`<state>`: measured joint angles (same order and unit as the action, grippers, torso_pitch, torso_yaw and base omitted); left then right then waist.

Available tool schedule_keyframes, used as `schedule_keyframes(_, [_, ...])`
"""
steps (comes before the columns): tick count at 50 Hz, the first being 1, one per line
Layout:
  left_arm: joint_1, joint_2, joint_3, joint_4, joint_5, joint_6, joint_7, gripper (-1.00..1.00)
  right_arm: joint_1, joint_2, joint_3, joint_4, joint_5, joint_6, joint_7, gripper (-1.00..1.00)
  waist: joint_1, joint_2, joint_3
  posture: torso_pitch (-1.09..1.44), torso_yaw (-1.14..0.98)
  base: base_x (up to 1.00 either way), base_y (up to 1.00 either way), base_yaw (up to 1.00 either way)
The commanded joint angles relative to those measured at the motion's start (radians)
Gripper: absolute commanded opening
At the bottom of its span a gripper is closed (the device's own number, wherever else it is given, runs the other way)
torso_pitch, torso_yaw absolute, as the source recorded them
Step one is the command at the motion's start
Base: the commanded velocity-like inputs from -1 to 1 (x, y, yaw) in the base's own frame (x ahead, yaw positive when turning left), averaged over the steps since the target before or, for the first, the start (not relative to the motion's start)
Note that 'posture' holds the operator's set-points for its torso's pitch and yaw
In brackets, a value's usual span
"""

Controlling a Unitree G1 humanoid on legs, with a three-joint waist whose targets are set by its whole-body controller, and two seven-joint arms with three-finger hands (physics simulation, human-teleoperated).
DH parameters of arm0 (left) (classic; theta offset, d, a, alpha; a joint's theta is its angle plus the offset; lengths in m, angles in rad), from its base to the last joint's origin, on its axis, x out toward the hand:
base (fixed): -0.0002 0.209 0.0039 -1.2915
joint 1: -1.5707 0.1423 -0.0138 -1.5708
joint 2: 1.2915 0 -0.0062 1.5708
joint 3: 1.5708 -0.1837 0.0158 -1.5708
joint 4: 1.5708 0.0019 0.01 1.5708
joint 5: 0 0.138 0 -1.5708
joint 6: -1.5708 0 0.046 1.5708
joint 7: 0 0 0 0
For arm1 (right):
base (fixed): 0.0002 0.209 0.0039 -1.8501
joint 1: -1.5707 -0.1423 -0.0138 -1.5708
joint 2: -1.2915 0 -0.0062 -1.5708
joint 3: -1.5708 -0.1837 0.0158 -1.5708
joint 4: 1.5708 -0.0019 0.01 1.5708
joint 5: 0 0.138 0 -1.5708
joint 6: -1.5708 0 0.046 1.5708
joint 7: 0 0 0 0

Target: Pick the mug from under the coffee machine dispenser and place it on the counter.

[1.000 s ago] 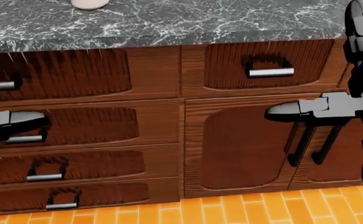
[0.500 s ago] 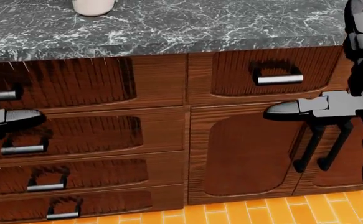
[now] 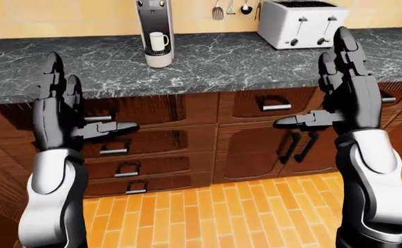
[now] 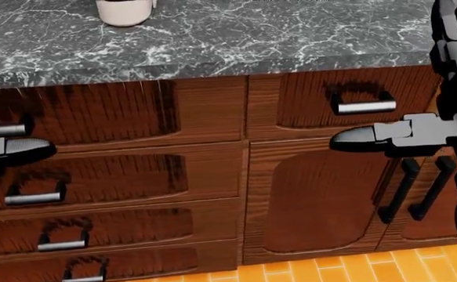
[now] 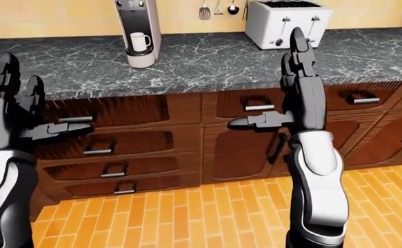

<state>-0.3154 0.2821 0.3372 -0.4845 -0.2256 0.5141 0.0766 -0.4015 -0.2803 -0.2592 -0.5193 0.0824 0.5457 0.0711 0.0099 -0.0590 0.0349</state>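
Observation:
A white mug (image 3: 158,41) stands on the base of the grey coffee machine (image 3: 153,20), under its dispenser, at the top left of the left-eye view. The machine stands on the dark marble counter (image 3: 214,59). My left hand (image 3: 61,106) is raised, open and empty, at the left, its fingers higher than the counter edge. My right hand (image 3: 344,77) is raised, open and empty, at the right. Both hands are far from the mug. The head view shows only the machine's base (image 4: 125,12) at its top edge.
A white toaster (image 3: 301,23) stands on the counter to the right of the machine, with utensils (image 3: 230,8) hanging on the wall between them. Brown drawers (image 3: 152,139) and cabinet doors (image 3: 256,152) run below the counter. The floor (image 3: 207,217) is orange tile.
The head view has shifted: the counter and cabinets slid down and right in the picture and look closer. The camera moved. Both hands stay raised and open.

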Motion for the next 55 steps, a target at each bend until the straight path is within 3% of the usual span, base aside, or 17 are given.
schedule_keyframes(1, [-0.020, 0.007, 0.000, -0.029, -0.001, -0.028, -0.004, 1.00, -0.017, -0.010, -0.013, -0.019, -0.003, -0.022, -0.005, 1.00, -0.003, -0.027, -0.026, 0.00, 0.00, 0.09, 0.09, 0.00])
schedule_keyframes(2, [-0.020, 0.007, 0.002, -0.031, -0.002, -0.027, -0.004, 1.00, -0.017, -0.010, -0.013, -0.020, -0.003, -0.022, -0.005, 1.00, -0.014, 0.022, -0.015, 0.00, 0.00, 0.09, 0.08, 0.00])
schedule_keyframes(4, [-0.020, 0.007, 0.001, -0.031, -0.001, -0.027, -0.004, 1.00, -0.015, -0.009, -0.013, -0.019, -0.003, -0.024, -0.004, 1.00, -0.011, 0.006, -0.017, 0.00, 0.00, 0.09, 0.07, 0.00])
schedule_keyframes(10, [-0.019, 0.006, 0.000, -0.035, -0.001, -0.025, -0.005, 1.00, -0.012, -0.008, -0.013, -0.019, -0.004, -0.027, -0.004, 1.00, -0.013, 0.064, -0.003, 0.00, 0.00, 0.09, 0.08, 0.00])
schedule_keyframes(13, [-0.019, 0.006, 0.000, -0.037, -0.001, -0.023, -0.004, 1.00, -0.011, -0.009, -0.014, -0.020, -0.003, -0.026, -0.002, 1.00, -0.020, 0.144, -0.016, 0.00, 0.00, 0.11, 0.06, 0.00])
schedule_keyframes(23, [-0.024, 0.005, -0.001, -0.040, -0.002, -0.018, -0.002, 1.00, -0.015, -0.009, -0.013, -0.019, -0.002, -0.024, 0.000, 1.00, -0.004, 0.068, -0.006, 0.00, 0.00, 0.13, 0.03, 0.00])
schedule_keyframes(27, [-0.028, 0.007, -0.001, -0.042, -0.004, -0.013, 0.000, 1.00, -0.022, -0.012, -0.014, -0.020, 0.000, -0.017, 0.000, 1.00, 0.001, -0.018, -0.020, 0.00, 0.00, 0.17, 0.00, 0.00])
schedule_keyframes(28, [-0.030, 0.008, 0.000, -0.042, -0.005, -0.012, 0.000, 1.00, -0.022, -0.013, -0.015, -0.021, 0.001, -0.016, 0.000, 1.00, -0.006, 0.008, -0.013, 0.00, 0.00, 0.16, 0.00, 0.00])
schedule_keyframes(30, [-0.030, 0.007, -0.001, -0.041, -0.005, -0.014, 0.001, 1.00, -0.024, -0.014, -0.015, -0.019, 0.001, -0.017, -0.001, 1.00, -0.004, 0.005, -0.007, 0.00, 0.00, 0.17, 0.00, 0.00])
schedule_keyframes(36, [-0.026, 0.007, -0.002, -0.037, -0.003, -0.019, 0.000, 1.00, -0.020, -0.013, -0.014, -0.016, 0.000, -0.022, -0.001, 1.00, -0.010, 0.060, 0.003, 0.00, 0.00, 0.17, 0.00, 0.00])
schedule_keyframes(40, [-0.024, 0.007, 0.000, -0.041, -0.004, -0.017, -0.001, 1.00, -0.018, -0.011, -0.013, -0.017, -0.001, -0.024, -0.001, 1.00, -0.019, 0.160, -0.021, 0.00, 0.00, 0.17, 0.00, 0.00])
schedule_keyframes(41, [-0.023, 0.006, -0.001, -0.042, -0.004, -0.018, -0.001, 1.00, -0.017, -0.011, -0.013, -0.017, -0.002, -0.025, 0.000, 1.00, -0.006, 0.116, -0.010, 0.00, 0.00, 0.17, 0.00, 0.00])
schedule_keyframes(43, [-0.023, 0.006, -0.001, -0.042, -0.003, -0.017, -0.001, 1.00, -0.015, -0.011, -0.012, -0.016, -0.003, -0.027, 0.000, 1.00, -0.007, 0.129, -0.007, 0.00, 0.00, 0.17, 0.00, 0.00])
schedule_keyframes(49, [-0.022, 0.006, 0.001, -0.044, -0.002, -0.018, 0.000, 1.00, -0.014, -0.009, -0.012, -0.017, -0.005, -0.027, 0.001, 1.00, 0.001, 0.074, -0.005, 0.00, 0.00, 0.18, 0.00, 0.00])
schedule_keyframes(53, [-0.021, 0.005, 0.000, -0.043, -0.001, -0.019, -0.001, 1.00, -0.012, -0.009, -0.012, -0.020, -0.005, -0.026, 0.001, 1.00, 0.004, -0.023, -0.025, 0.00, 0.00, 0.17, 0.00, 0.00])
schedule_keyframes(54, [-0.022, 0.006, 0.000, -0.044, -0.001, -0.018, -0.001, 1.00, -0.012, -0.008, -0.012, -0.021, -0.005, -0.026, 0.001, 1.00, -0.007, 0.022, -0.014, 0.00, 0.00, 0.17, 0.00, 0.00])
schedule_keyframes(55, [-0.022, 0.006, -0.001, -0.044, -0.001, -0.017, -0.001, 1.00, -0.012, -0.008, -0.012, -0.021, -0.005, -0.025, 0.001, 1.00, -0.002, 0.006, -0.012, 0.00, 0.00, 0.17, 0.00, 0.00])
